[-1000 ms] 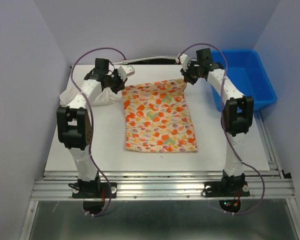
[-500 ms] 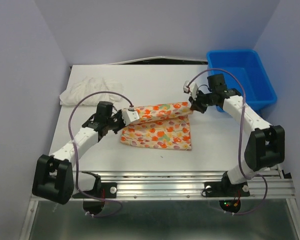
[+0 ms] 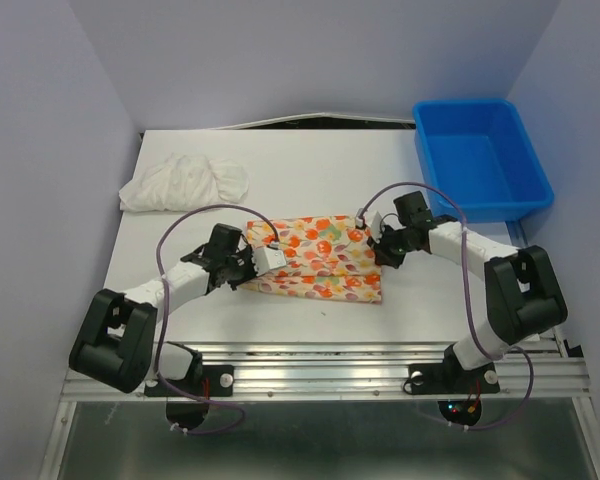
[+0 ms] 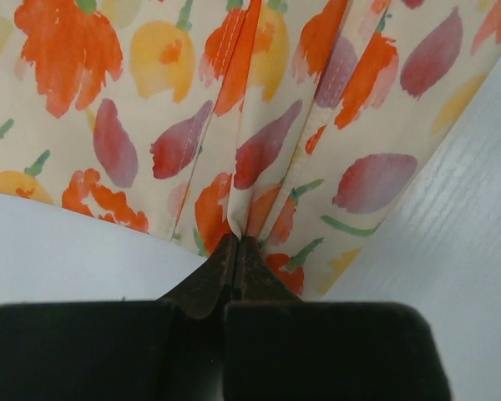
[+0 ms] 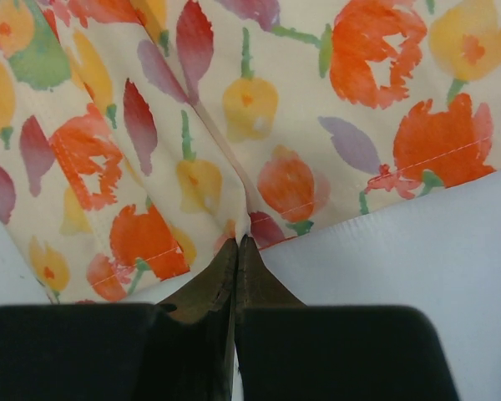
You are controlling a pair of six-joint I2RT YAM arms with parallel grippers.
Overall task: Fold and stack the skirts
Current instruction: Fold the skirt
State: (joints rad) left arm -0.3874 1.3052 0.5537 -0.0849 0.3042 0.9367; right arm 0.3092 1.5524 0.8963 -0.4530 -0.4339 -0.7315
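The printed skirt [image 3: 318,255], cream with orange, red and yellow blotches, lies folded in half near the table's front middle. My left gripper [image 3: 264,259] is shut on its left corner; the left wrist view shows the cloth [image 4: 234,125] pinched at the fingertips [image 4: 236,242]. My right gripper [image 3: 379,243] is shut on its right corner; the right wrist view shows the cloth [image 5: 234,125] caught at the fingertips [image 5: 238,242]. The white ruffled skirt [image 3: 185,181] lies crumpled at the back left, away from both grippers.
A blue plastic bin [image 3: 480,160] stands at the back right of the white table [image 3: 320,180]. Purple walls close in on both sides. The table's metal front rail [image 3: 320,360] runs just behind the arm bases.
Both grippers have pulled the printed skirt's far edge toward the front, folding it over itself. The arms have gone from stretched to the back to low and near the front.
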